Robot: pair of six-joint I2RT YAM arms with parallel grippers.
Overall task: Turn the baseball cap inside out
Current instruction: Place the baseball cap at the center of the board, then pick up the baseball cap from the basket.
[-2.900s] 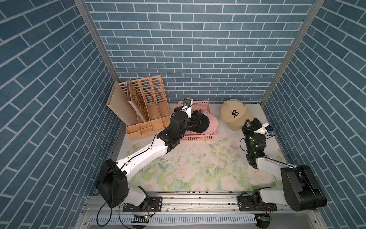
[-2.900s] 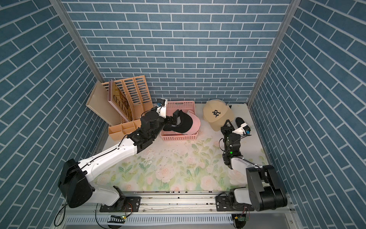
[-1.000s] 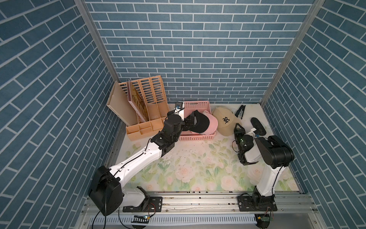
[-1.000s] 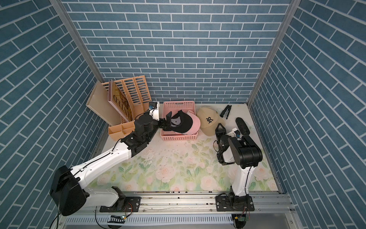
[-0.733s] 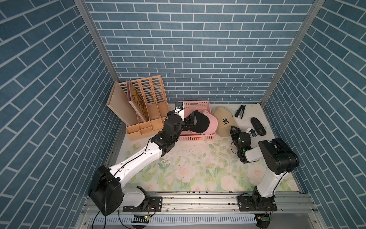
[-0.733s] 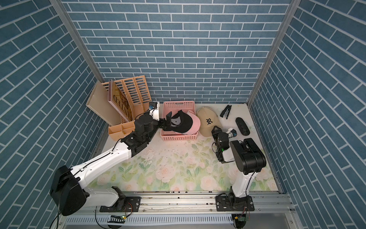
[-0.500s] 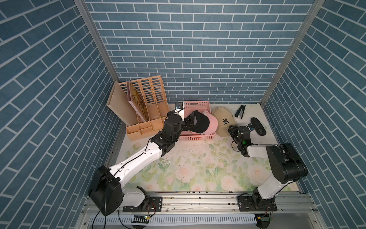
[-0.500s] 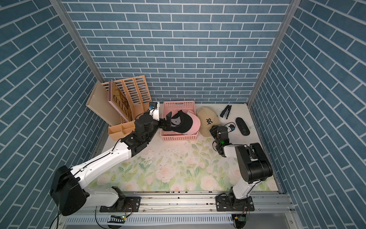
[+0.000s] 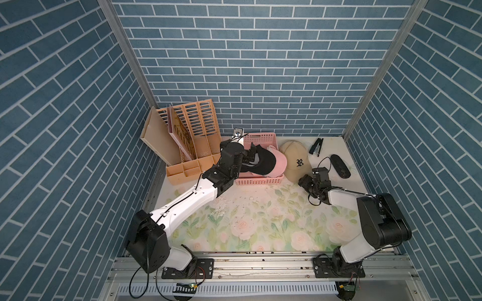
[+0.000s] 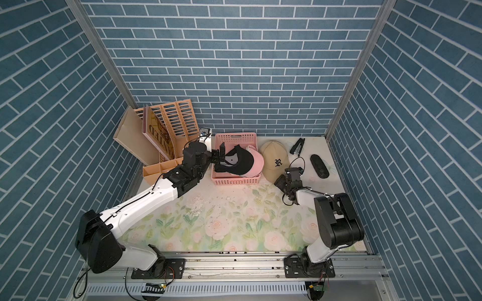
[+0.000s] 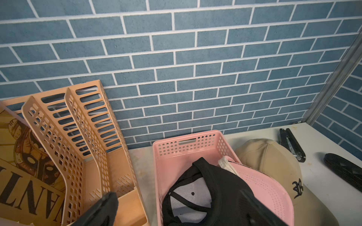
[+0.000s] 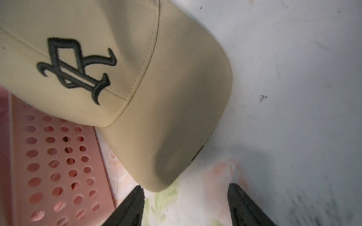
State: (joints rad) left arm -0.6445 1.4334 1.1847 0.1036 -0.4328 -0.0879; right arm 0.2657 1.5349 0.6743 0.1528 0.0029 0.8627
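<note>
Both top views: a beige cap (image 9: pixel 296 159), judged the task's cap, sits crown up, just right of centre on the table (image 9: pixel 333 142), against a pink basket (image 9: pixel 260 135). The right gripper (image 9: pixel 304 180) lies low on the near side of its brim (image 9: pixel 294 175), pointing at it. The left gripper (image 10: pixel 221 158) reaches over the basket toward a black cap (image 10: pixel 241 163) that lies on a pink cap (image 10: pixel 258 163).

Left wrist view: the fingers stand wide apart, one beside the black cap and one over it. Nothing is clamped.

Right wrist view: the fingers (image 12: pixel 131 207) are apart and empty, with the brim's tip just ahead of the gap. The logo faces outward, so the cap is not yet turned.

The step in hand looks like reaching for the brim. The next move calls for sliding forward until the brim sits between the fingers, then closing. After that the crown must be pushed through.
</note>
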